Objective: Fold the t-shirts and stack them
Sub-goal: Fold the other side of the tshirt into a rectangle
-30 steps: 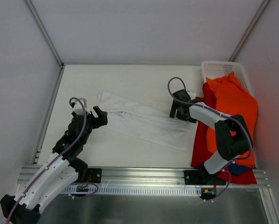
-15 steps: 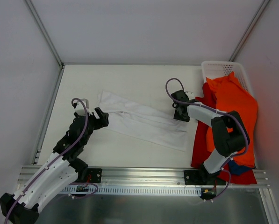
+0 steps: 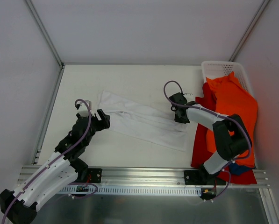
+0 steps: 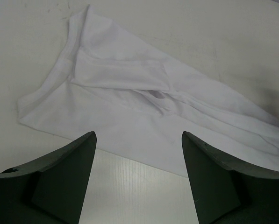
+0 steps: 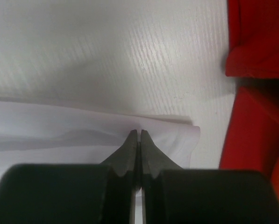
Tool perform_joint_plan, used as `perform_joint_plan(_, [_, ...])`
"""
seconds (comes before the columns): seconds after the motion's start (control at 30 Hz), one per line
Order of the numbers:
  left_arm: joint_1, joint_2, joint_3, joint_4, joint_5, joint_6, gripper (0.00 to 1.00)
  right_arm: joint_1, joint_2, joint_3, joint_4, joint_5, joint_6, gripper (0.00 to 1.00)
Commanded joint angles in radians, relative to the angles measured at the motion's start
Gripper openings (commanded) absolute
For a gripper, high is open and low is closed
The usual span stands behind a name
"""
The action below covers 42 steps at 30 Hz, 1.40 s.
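- Across the tabletop (image 3: 130,79), between the two arms: white shirt (image 3: 144,122) folded into a long strip, slanting from far left to near right.
- Pinching that strip's far edge near its right end with the right fingers (image 5: 132,149), tips pressed tight together on the cloth.
- Holding nothing in the left fingers (image 3: 103,120); spread wide, just beside the strip's left end, aimed at it.
- At the right side: orange shirt (image 3: 235,102) heaped over red shirt (image 3: 202,144), its top reaching into the white basket (image 3: 218,69).
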Motion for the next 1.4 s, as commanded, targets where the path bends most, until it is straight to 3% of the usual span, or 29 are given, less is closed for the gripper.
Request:
perform_joint_plan(0.0, [-0.015, -0.004, -0.005, 0.022, -0.037, -0.014, 0.74, 0.039, -0.09, -0.03, -0.053, 0.05, 0.028, 0.0])
perform_joint_plan(0.47, [-0.054, -0.005, -0.01, 0.02, -0.077, -0.02, 0.74, 0.229, -0.277, -0.167, -0.199, 0.162, 0.171, 0.04])
perform_joint_plan(0.53, [-0.057, -0.007, -0.01, 0.019, -0.081, -0.02, 0.74, 0.264, -0.288, -0.198, -0.213, 0.17, 0.219, 0.14])
perform_joint_plan(0.57, [-0.058, -0.004, -0.01, 0.02, -0.08, -0.02, 0.73, 0.301, -0.291, -0.221, -0.22, 0.174, 0.241, 0.24])
perform_joint_plan(0.6, [-0.06, -0.002, -0.01, 0.022, -0.084, -0.025, 0.73, 0.323, -0.288, -0.227, -0.245, 0.191, 0.259, 0.7])
perform_joint_plan(0.67, [-0.063, 0.005, -0.008, 0.022, -0.087, -0.029, 0.73, 0.375, -0.278, -0.231, -0.28, 0.211, 0.328, 0.98])
perform_joint_plan(1.03, [-0.078, 0.074, -0.016, 0.08, -0.118, -0.043, 0.73, 0.674, -0.16, -0.056, -0.64, 0.342, 0.632, 1.0])
perform_joint_plan(1.17, [-0.078, 0.249, 0.013, 0.18, -0.118, -0.036, 0.7, 0.726, -0.171, 0.016, -0.723, 0.386, 0.654, 1.0])
perform_joint_plan(1.3, [-0.078, 0.406, 0.093, 0.217, -0.16, -0.013, 0.59, 0.734, -0.231, 0.042, -0.765, 0.421, 0.662, 1.0])
perform_joint_plan(1.33, [-0.078, 0.458, 0.107, 0.223, -0.161, -0.011, 0.56, 0.734, -0.246, 0.038, -0.766, 0.427, 0.659, 0.98])
perform_joint_plan(1.37, [-0.078, 0.481, 0.116, 0.233, -0.164, -0.008, 0.55, 0.734, -0.28, 0.03, -0.766, 0.45, 0.655, 0.91])
